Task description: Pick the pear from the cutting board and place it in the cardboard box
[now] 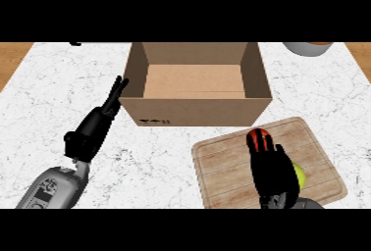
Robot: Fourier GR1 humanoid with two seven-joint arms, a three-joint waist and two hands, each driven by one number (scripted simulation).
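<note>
While the left hand (91,132) is held over the white marbled table (58,88), its fingers (116,93) are stretched straight and together toward the left wall of the cardboard box (196,105), close to it, though contact cannot be judged from this angle. Nothing is held by that hand. The box is set open-topped at the middle of the table, and its brown floor is seen bare. Just in front of it and to the right, a wooden cutting board (225,166) is laid slightly askew. The pear (299,176), yellow-green, is found on the board, largely hidden under the right hand (272,169), whose fingers (259,142) are curled round a red object beside it. A grey round vessel (308,47) is cut off at the table's far right edge
</note>
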